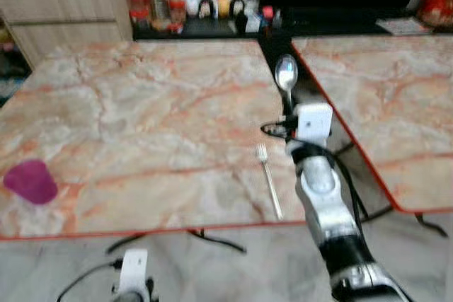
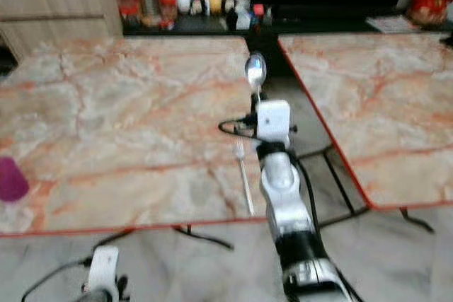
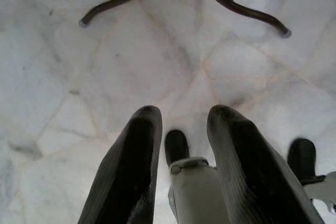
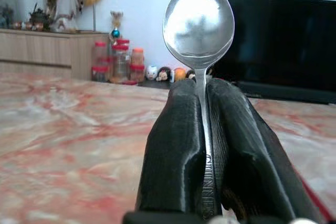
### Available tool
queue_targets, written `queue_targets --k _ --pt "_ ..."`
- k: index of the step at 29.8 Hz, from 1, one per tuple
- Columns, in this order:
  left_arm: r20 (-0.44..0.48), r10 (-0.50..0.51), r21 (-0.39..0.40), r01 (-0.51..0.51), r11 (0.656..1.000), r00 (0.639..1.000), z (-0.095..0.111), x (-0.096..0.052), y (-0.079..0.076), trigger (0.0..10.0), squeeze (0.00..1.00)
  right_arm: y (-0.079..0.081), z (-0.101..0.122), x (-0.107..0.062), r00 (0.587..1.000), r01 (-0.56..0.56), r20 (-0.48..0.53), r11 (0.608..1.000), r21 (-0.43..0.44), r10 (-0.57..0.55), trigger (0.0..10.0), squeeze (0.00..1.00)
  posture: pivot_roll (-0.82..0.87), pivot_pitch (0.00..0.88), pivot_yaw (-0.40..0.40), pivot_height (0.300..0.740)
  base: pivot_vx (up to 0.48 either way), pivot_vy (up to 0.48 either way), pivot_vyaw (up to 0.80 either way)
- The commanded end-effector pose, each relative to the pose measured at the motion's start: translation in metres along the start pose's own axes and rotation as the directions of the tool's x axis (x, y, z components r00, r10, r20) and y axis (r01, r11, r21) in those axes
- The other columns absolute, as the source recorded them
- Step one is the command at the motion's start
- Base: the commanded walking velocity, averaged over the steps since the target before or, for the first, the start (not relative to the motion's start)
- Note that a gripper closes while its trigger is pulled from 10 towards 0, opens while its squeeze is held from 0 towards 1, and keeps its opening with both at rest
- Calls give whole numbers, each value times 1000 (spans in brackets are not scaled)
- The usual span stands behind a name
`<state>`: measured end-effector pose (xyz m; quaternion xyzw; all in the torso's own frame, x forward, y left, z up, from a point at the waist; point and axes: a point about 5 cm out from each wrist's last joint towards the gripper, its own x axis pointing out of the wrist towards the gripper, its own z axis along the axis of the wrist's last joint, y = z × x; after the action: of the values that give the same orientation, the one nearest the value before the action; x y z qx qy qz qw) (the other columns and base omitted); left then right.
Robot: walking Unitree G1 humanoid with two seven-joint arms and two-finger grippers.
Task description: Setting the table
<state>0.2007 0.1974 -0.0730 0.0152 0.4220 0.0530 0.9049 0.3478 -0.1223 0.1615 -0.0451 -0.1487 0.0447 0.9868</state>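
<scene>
Spoon (image 4: pixel 199 22) stands clamped by its handle in our right gripper (image 4: pixel 206 98) above the marble table's (image 1: pixel 141 111) right edge, near the fork (image 1: pixel 268 178) and far from the purple cup (image 1: pixel 30 181), while our left gripper (image 3: pixel 184 124) hangs narrowly parted over the floor.

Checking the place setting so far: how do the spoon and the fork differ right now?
The spoon is clamped in the right gripper, bowl pointing away above the table; the fork lies flat on the marble table near its front edge. The spoon ends in a round bowl, the fork in tines. Both are silver metal.
</scene>
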Motion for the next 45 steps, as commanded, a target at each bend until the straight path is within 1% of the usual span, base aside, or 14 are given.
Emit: queue_targets --k 1,7,17,20,21,23,29,36,38,45 --pt "-5 -17 -9 16 1000 1000 -2 0 -7 10000 0 -7 2 0 1000 25 5 1000 0 -25 10000 0 -64 0 -7 740 0 -480 0" --pt "-7 -21 -8 21 1000 1000 -2 0 -8 10000 0 -9 2 -1 1000 28 3 1000 -4 -28 10000 0 -70 0 -10 740 0 -480 0" --pt "-12 -28 -4 28 1000 1000 -4 -1 -10 10000 0 -8 1 -3 1000 21 -5 1000 -7 -21 10000 0 -80 0 -8 740 0 -480 0" --pt "-13 -29 -2 29 1000 999 -5 -1 -10 10000 0 -7 -3 -3 999 13 -31 1000 -1 -13 10000 0 -84 0 -9 740 0 -480 0" --pt "-15 -31 0 31 1000 999 -5 -1 -11 10000 0 -4 -9 -5 998 5 -70 1000 17 -4 10000 0 -82 0 -10 740 0 -480 0" --pt "-15 -32 1 32 999 999 -6 -1 -11 10000 0 -4 -12 -7 997 9 -78 1000 19 -7 10000 0 -78 0 -13 740 0 -480 0" --pt "-20 -35 2 35 999 999 -8 -1 -11 10000 0 -5 -14 -10 996 12 -93 1000 -17 -13 10000 0 -87 0 -7 740 0 -480 0" --pt "-26 -43 17 43 999 999 -10 -2 -12 10000 0 -7 -13 -11 996 15 -88 1000 -15 -16 10000 0 -94 0 -4 740 0 -473 0" --pt "-25 -43 18 44 999 999 -9 -2 -12 10000 0 -8 -13 -11 996 18 -89 1000 -12 -19 10000 0 -93 0 -7 740 0 -332 0" --pt "-20 -38 -1 38 999 999 -8 -1 -13 10000 0 -9 -14 -12 995 32 -93 999 -5 -32 10000 0 -89 0 -10 740 0 0 0"
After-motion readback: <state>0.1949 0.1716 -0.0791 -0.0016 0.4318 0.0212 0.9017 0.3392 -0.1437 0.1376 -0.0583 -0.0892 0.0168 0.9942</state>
